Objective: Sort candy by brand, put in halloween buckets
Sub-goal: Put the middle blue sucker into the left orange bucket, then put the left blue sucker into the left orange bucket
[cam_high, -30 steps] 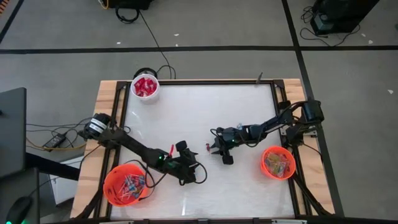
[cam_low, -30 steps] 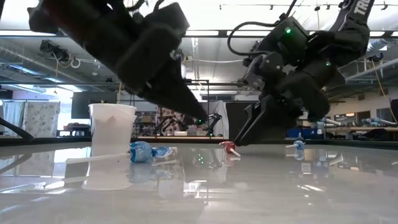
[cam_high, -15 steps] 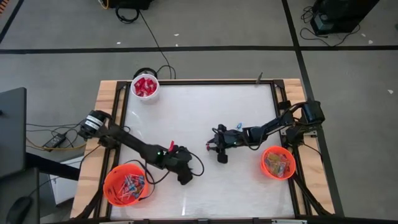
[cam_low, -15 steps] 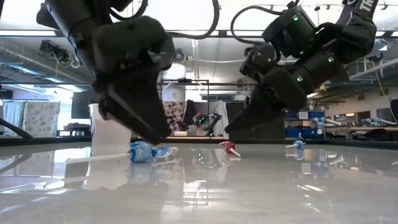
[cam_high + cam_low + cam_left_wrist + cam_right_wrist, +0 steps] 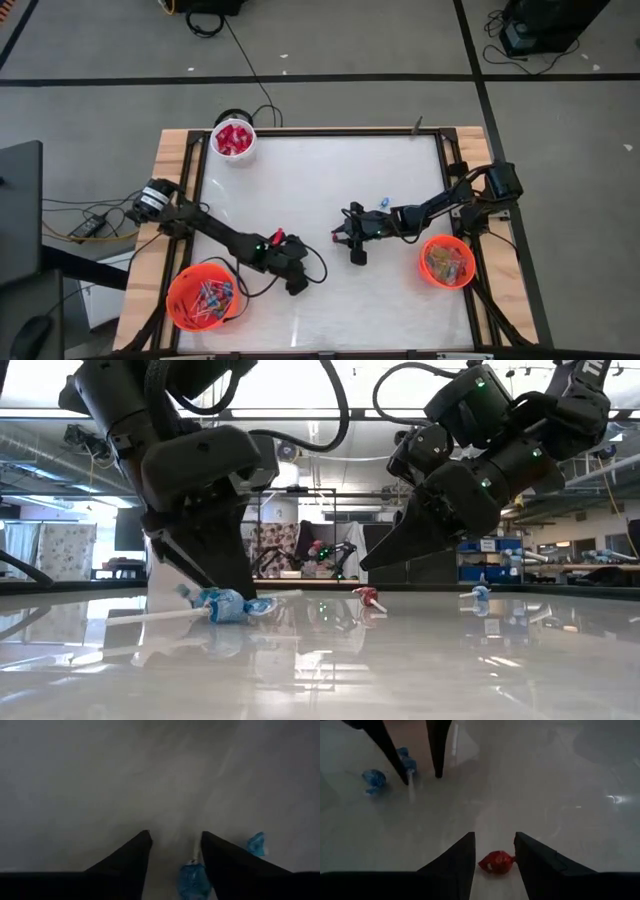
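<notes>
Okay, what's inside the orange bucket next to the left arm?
The orange bucket holds a loose pile of thin-stick lollipops, blue and pink wrappers showing from above. Whatever lies lower in the pile, and the bucket's floor, is covered.

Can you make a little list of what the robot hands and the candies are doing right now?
left gripper: fingers open, tips down at the blue-wrapped lollipop
right gripper: fingers open around the red wrapped candy, not closed on it
left orange round plastic bucket: holds lollipops
right orange round plastic bucket: holds mixed wrapped candy
small white round cup: holds red packets
</notes>
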